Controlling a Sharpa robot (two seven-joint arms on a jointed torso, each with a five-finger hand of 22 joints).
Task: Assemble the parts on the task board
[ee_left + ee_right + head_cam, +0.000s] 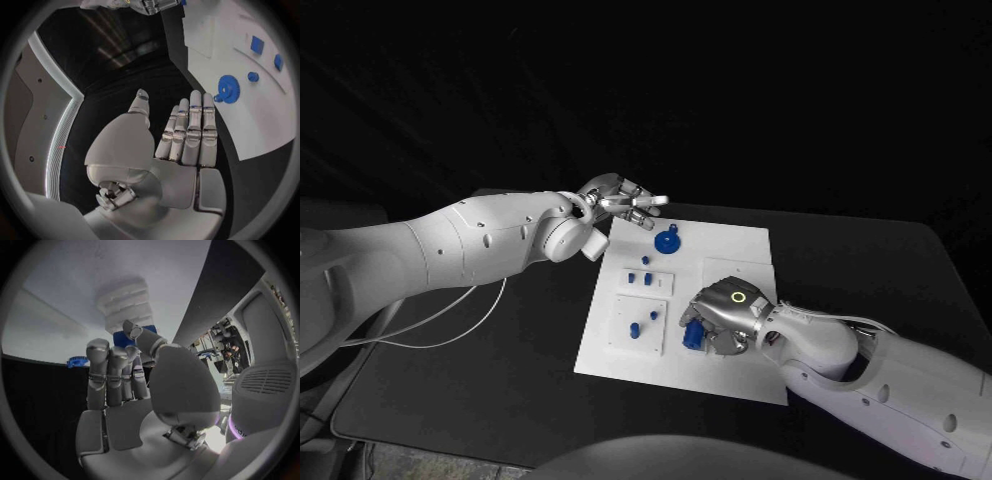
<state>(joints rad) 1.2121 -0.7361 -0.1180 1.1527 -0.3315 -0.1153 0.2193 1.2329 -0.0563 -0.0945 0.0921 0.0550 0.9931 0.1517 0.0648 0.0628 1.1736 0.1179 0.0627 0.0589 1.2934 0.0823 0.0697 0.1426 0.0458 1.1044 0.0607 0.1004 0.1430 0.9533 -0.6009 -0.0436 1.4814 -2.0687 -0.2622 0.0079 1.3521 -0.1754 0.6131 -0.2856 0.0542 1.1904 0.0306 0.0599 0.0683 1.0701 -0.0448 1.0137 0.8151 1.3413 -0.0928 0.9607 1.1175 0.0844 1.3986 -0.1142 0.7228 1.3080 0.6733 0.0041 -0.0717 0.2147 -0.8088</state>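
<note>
On the black table (488, 380), the task board (733, 250) lies flat; left hand (620, 203) empty, right hand (721, 322) gripping a blue part (692, 338).

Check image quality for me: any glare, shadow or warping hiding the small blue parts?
Head view: dark surround, white task board evenly lit, blue gear crisp. Left wrist view: fisheye bends the board's edges, gear sharp. Right wrist view: the silver right hand shadows the board; blue block partly hidden.

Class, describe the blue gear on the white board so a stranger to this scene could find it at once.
Start at the white task board in the middle of the black table. Go to its far edge, just below the left hand. The blue gear lies there, round and toothed, larger than the small blue pieces nearer the robot.
</note>
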